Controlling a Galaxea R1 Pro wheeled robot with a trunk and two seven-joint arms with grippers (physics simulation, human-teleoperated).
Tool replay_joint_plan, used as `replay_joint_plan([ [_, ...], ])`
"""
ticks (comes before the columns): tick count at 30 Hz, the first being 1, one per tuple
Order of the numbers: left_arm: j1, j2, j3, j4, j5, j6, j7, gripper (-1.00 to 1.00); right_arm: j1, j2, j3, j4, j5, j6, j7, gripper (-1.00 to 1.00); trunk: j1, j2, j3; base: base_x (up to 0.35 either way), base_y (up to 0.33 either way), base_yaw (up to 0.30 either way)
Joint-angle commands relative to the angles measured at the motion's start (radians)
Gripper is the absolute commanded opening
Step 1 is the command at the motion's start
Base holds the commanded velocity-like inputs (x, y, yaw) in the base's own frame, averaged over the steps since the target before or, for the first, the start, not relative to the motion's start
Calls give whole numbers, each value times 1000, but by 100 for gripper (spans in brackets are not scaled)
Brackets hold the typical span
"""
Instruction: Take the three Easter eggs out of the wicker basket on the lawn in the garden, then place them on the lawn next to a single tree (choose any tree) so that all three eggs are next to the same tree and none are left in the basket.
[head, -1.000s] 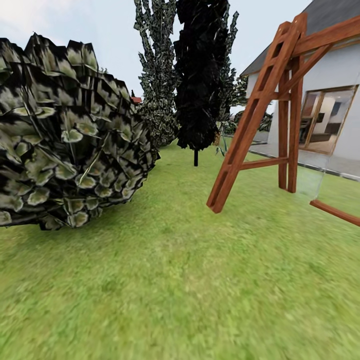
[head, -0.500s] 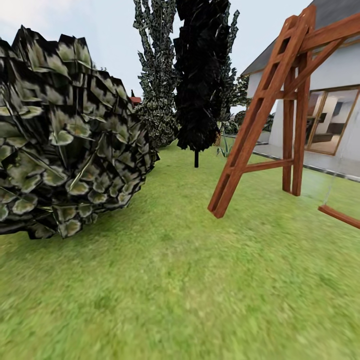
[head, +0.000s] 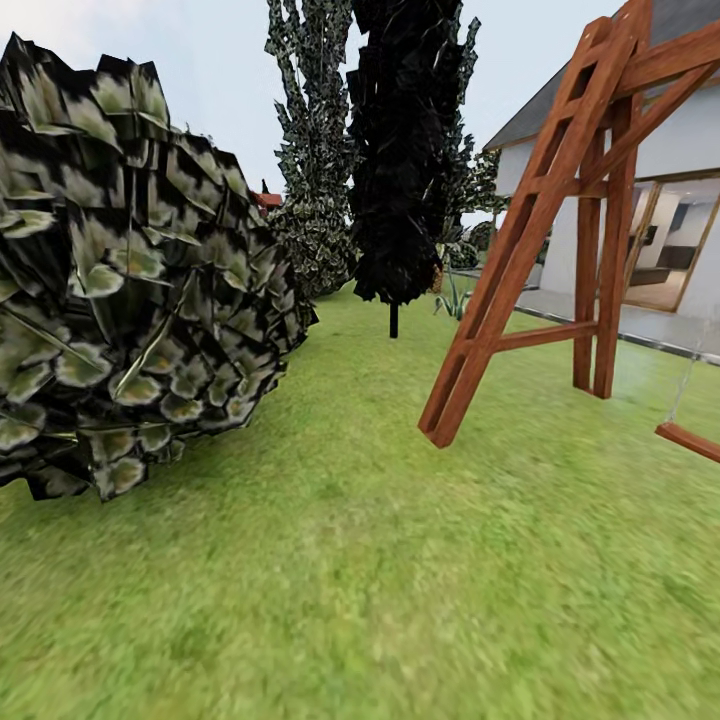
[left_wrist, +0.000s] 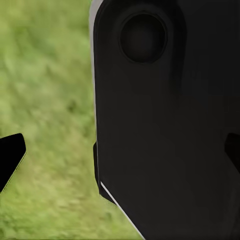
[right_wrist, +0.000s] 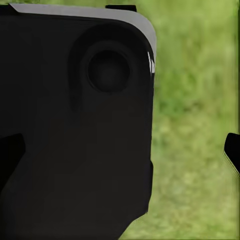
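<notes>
Lawn (head: 400, 560) lies ahead, bush (head: 130, 280) at ten o'clock; we travel arms tucked, gripper states unreadable.

Home garden (head: 400, 560): lawn, swing frame (head: 540, 230)

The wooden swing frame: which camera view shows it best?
The head view. The wooden swing frame stands on the lawn at the right, its slanted legs and crossbars sharp, with the house behind. Both wrist views give nothing of the frame, just blurred grass behind a dark robot body.
</notes>
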Motion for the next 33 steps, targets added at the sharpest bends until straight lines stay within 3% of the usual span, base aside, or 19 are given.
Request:
replay_joint_plan([
  [1, 1, 0, 0, -2, 0, 0, -1, 100, -1, 0, 0, 1, 0, 0, 2, 100, 1, 0, -1, 346, 0, 0],
  [22, 1, 0, 0, -2, 0, 0, -1, 100, -1, 0, -1, 1, 0, 2, 2, 100, 1, 0, -1, 339, 0, 0],
  [33, 1, 0, 0, -2, 0, -2, -1, 100, -1, -1, -2, 3, -1, 1, 5, 100, 1, 0, -1, 26, 0, 0],
])
